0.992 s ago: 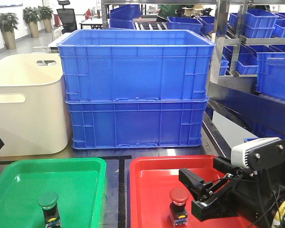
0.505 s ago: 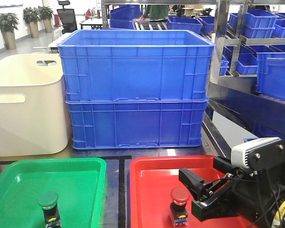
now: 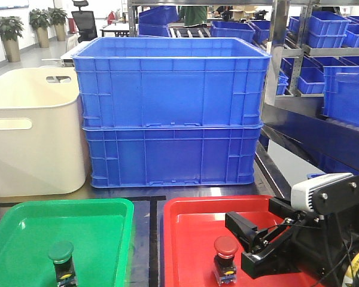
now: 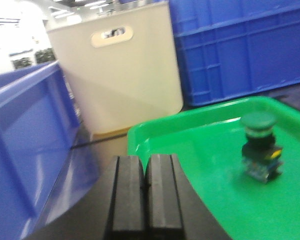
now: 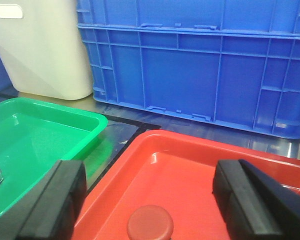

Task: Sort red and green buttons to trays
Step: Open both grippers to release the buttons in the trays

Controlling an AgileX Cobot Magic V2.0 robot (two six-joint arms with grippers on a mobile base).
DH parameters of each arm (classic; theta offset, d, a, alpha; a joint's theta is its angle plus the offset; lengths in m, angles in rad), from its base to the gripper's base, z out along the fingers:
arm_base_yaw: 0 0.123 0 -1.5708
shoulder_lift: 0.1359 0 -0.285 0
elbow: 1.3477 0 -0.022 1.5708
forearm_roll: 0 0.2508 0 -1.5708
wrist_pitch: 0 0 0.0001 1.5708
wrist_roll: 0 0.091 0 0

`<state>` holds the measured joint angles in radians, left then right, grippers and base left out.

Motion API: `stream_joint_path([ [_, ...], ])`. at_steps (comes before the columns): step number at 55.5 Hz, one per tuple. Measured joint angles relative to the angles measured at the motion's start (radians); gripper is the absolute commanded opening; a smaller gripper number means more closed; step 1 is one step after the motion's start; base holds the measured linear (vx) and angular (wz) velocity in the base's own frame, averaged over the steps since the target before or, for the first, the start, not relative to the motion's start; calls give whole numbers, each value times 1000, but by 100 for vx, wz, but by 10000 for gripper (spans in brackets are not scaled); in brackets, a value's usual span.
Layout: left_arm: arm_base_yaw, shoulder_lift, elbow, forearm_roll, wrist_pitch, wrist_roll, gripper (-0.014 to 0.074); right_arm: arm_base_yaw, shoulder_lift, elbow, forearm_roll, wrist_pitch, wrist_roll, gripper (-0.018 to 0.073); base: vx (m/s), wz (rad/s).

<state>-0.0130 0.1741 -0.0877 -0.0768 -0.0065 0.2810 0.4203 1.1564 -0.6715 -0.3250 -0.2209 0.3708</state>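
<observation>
The green button [image 3: 61, 258] stands upright in the green tray [image 3: 24, 239]. The red button [image 3: 225, 257] stands upright in the red tray [image 3: 188, 233]. My right gripper [image 3: 246, 246] is open, just right of the red button and apart from it. In the right wrist view the red button's cap [image 5: 150, 224] sits low between the wide-apart fingers of the right gripper [image 5: 150, 186], over the red tray [image 5: 190, 160]. My left gripper [image 4: 145, 170] is shut and empty above the near-left rim of the green tray [image 4: 190, 135], with the green button [image 4: 260, 145] off to its right.
Two stacked blue crates [image 3: 170, 113] stand behind the trays, with a cream tub [image 3: 33, 131] to their left. A blue crate wall [image 4: 20, 150] runs close on the left arm's left side. Shelving with blue bins [image 3: 341, 72] lines the right.
A dark part at the front view's left edge a second ago has left the view. The right gripper and both buttons have stayed put.
</observation>
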Motion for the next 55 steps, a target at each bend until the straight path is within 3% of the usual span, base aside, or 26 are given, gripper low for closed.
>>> stream_joint_path([
  [12, 30, -171, 114, -1, 39, -45, -6, 0, 0, 0, 0, 1, 0, 571, 0, 0],
  [32, 30, -185, 115, 2, 88, -190, -6, 0, 0, 1, 0, 1, 0, 571, 0, 0],
  [55, 30, -185, 115, 2, 91, -202, -6, 0, 0, 1, 0, 0, 0, 571, 0, 0],
])
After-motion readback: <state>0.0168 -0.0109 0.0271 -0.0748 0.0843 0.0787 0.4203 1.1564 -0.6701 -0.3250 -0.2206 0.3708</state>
